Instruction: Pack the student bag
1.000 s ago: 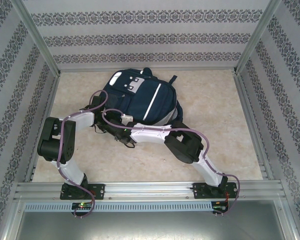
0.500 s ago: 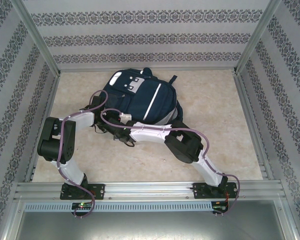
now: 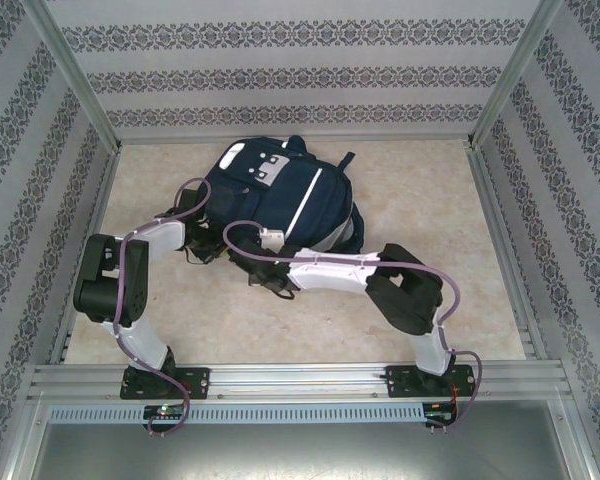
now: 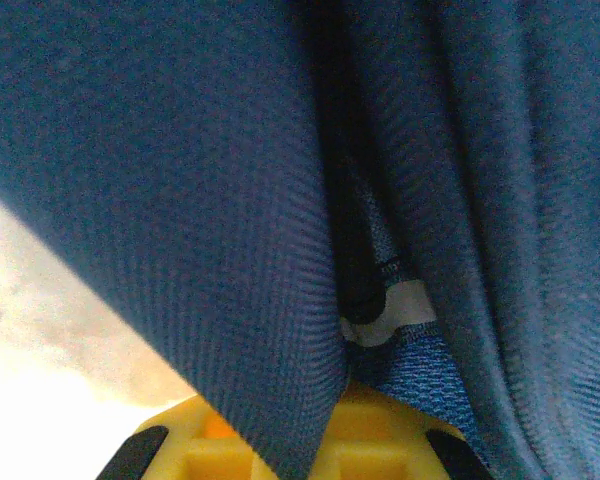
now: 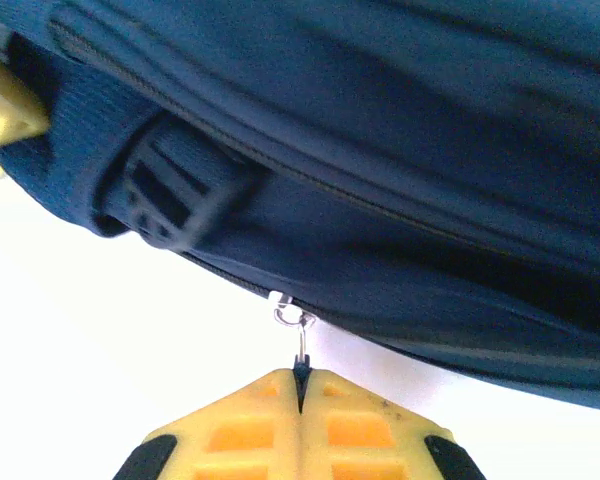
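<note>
I find the bag [image 3: 280,195] lying flat on the desk [image 3: 430,200], front face up, toward the far middle, with its top end pointing right. White stripes and light-grey patches show on the upper face.

Left arm [image 3: 115,290]: it reaches in from the left to the bag's near left edge. At the left wrist the yellow fingers [image 4: 390,445] sit at the bottom of the view with a fold [image 4: 180,180] of navy cloth running down between them. I record the left jaws as closed tight on that fold of the bag. A small white tag [image 4: 395,318] sits in the crease just above them.

Right arm [image 3: 410,295]: it stretches across from the right to the bag's near edge. At the right wrist the two yellow fingers [image 5: 230,435] meet with no gap, and the thin zip pull [image 5: 302,355] is pinched between their tips. The pull hangs from a small metal slider [image 5: 288,312] on the lower zip line. I record the right jaws as closed on the zip pull. A dark plastic buckle [image 5: 170,200] lies against the bag, up and to the left of the slider. Pale desk shows below the bag
</note>
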Robot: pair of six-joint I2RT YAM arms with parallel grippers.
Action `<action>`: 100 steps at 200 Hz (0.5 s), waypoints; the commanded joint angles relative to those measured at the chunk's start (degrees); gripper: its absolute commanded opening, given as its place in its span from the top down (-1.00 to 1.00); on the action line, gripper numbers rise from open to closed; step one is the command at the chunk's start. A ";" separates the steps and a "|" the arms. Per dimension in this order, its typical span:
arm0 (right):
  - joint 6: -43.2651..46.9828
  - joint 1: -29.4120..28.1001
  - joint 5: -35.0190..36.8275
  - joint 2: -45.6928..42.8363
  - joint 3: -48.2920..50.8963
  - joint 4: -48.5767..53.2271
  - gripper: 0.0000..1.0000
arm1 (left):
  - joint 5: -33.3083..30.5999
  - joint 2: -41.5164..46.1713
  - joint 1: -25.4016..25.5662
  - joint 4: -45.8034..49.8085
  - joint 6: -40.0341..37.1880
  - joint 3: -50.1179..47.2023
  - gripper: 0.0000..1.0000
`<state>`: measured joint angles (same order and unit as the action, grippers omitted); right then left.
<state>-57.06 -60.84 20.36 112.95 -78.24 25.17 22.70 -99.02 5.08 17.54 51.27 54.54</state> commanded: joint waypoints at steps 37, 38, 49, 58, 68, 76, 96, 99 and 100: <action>-0.45 1.97 5.23 -11.50 12.57 5.12 1.00 | -7.92 -0.88 -7.68 7.29 -2.36 4.54 1.00; -0.48 2.00 5.31 -11.64 12.84 5.14 1.00 | -7.93 -0.94 -7.83 7.36 -2.42 4.66 1.00; -0.37 2.66 5.72 -13.70 15.04 5.17 1.00 | -7.87 -1.32 -9.37 7.85 -3.15 5.92 1.00; -0.01 3.21 6.01 -15.15 16.43 5.06 1.00 | -8.08 -2.14 -10.49 8.69 -3.85 7.25 1.00; 0.17 3.85 6.21 -16.50 17.56 5.28 1.00 | -8.03 -2.97 -11.47 9.79 -4.60 8.86 1.00; 0.73 4.35 6.39 -17.34 17.99 5.46 1.00 | -7.95 -3.61 -12.12 10.50 -5.20 9.98 1.00; 2.61 5.33 6.38 -18.89 18.12 5.90 1.00 | -9.02 -4.14 -13.52 12.65 -6.77 12.72 1.00; 2.92 5.42 6.38 -19.21 18.12 5.86 1.00 | -8.73 -4.16 -13.72 12.91 -6.94 13.13 1.00; 3.10 5.44 6.37 -19.32 18.12 5.77 1.00 | -8.59 -4.16 -13.79 12.98 -7.00 13.27 1.00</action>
<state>-56.45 -56.69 23.18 96.12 -61.47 25.47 22.46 -102.72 -4.82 27.35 47.31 63.90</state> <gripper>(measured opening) 0.066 0.072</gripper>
